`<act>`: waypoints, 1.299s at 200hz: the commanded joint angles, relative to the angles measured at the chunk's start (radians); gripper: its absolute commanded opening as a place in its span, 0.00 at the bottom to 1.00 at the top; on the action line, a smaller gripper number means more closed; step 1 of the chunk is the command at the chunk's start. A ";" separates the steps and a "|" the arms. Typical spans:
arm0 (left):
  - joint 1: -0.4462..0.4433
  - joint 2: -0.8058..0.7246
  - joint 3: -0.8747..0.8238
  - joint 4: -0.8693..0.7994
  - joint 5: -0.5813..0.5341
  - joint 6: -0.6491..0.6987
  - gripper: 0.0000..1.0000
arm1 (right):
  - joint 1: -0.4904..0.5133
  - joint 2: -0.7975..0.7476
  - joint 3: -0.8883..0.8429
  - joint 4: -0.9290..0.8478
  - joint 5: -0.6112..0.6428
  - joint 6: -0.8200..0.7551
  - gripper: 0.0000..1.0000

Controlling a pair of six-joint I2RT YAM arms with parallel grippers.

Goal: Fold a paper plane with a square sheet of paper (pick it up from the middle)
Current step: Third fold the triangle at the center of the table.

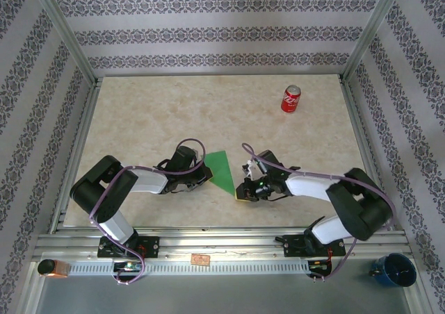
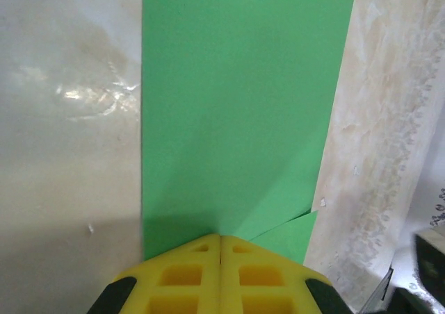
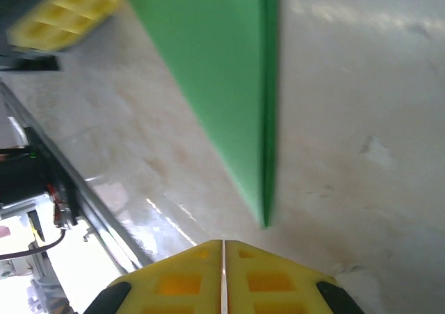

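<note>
The bright green sheet of paper (image 1: 224, 171) lies flat on the table, folded into a long wedge that narrows toward the near right. In the left wrist view the paper (image 2: 236, 119) stretches away from my left gripper (image 2: 220, 239), which is shut with its yellow tips over the paper's wide end, where a small flap sticks out at the right. From above, the left gripper (image 1: 206, 175) sits at the wedge's left edge. My right gripper (image 1: 243, 191) is slightly open. It hovers just short of the paper's pointed tip (image 3: 264, 217) without touching it.
A red soda can (image 1: 290, 99) stands at the far right of the table. The metal frame rail (image 1: 222, 248) runs along the near edge, with a dark blue cup (image 1: 393, 269) beyond it at the bottom right. Patterned walls close in the other three sides.
</note>
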 commanded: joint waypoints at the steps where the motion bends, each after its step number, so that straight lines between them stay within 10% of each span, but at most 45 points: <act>1: -0.006 0.001 -0.047 -0.048 -0.067 -0.034 0.00 | 0.016 -0.087 0.028 0.000 0.045 0.034 0.12; 148: -0.006 0.011 -0.039 -0.095 -0.047 -0.003 0.00 | 0.059 0.330 0.248 0.069 -0.050 0.112 0.12; 260: -0.005 -0.001 -0.036 -0.118 -0.063 -0.001 0.00 | 0.018 0.185 -0.021 0.088 -0.027 0.062 0.15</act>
